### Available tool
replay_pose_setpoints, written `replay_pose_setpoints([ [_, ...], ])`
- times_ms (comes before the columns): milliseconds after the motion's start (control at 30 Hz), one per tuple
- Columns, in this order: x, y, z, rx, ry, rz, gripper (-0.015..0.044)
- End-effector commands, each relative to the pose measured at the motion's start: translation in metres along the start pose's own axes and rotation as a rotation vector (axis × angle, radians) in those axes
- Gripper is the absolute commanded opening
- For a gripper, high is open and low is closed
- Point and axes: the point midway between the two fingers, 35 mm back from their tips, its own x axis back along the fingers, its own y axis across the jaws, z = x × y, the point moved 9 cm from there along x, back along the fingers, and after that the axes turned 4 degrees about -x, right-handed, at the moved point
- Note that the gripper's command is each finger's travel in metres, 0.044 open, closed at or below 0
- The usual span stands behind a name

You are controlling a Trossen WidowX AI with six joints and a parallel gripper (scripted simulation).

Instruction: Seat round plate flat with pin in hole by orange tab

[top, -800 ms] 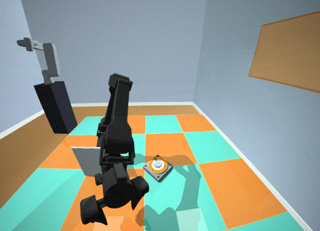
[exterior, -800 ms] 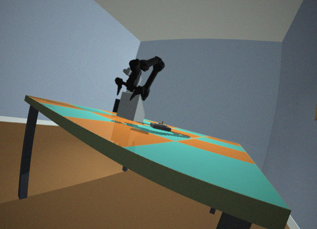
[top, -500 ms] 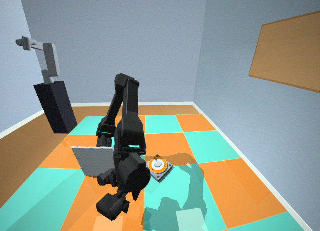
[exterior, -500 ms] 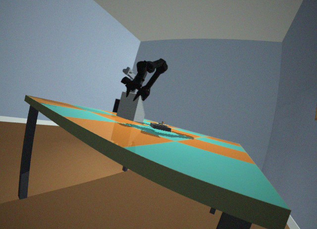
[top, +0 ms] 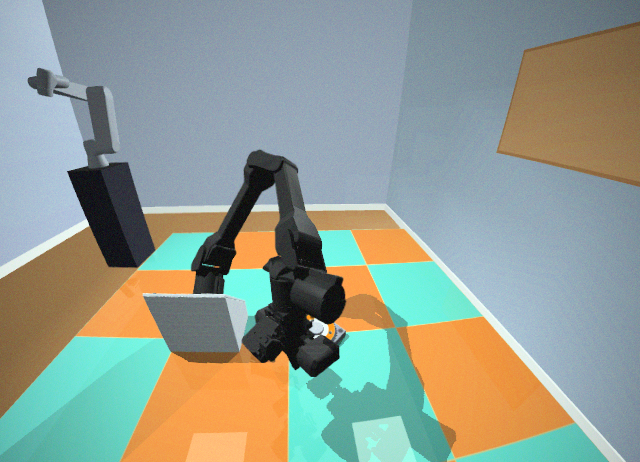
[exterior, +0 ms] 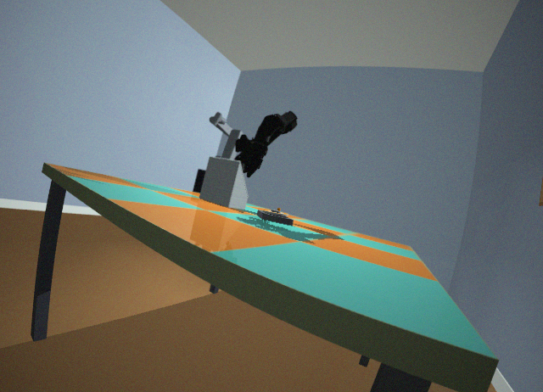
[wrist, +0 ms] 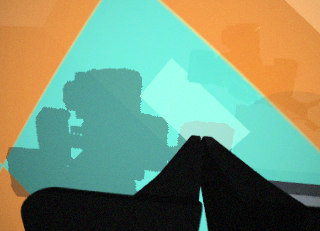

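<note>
The round orange-and-white plate sits on the dark grey square base. My arm covers its left part in the top view. The small orange tab sticks up at the top of the plate in the exterior view. The pin and the hole beside the tab cannot be made out, and I cannot tell whether the plate lies flat. My black gripper is shut with nothing between its fingertips. It is raised above the table, to the left of the base in the exterior view, touching neither plate nor base.
A light grey block stands left of the base. A grey robot arm on a dark pedestal stands further back left. The table has orange and turquoise squares, with the arm's shadow across them.
</note>
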Motion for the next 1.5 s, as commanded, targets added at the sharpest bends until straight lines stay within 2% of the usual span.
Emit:
replay_pose_setpoints([
  [0, 0.004, -0.035, 0.046, 0.704, 0.059, 0.033, 0.0000],
  [167, 0.004, -0.061, 0.072, 1.191, 0.111, 0.043, 0.0000],
  [300, 0.003, -0.074, 0.084, 1.416, 0.141, 0.044, 0.0000],
  [400, 0.003, -0.092, 0.097, 1.719, 0.188, 0.040, 0.0000],
  [567, 0.002, -0.111, 0.109, 2.015, 0.242, 0.027, 0.0000],
  [733, 0.001, -0.140, 0.126, 2.451, 0.340, -0.012, 0.0000],
  [1233, 0.000, -0.143, 0.128, 2.487, 0.349, -0.016, 0.0000],
  [1467, -0.027, -0.149, 0.131, 2.487, 0.348, -0.016, 0.0000],
])
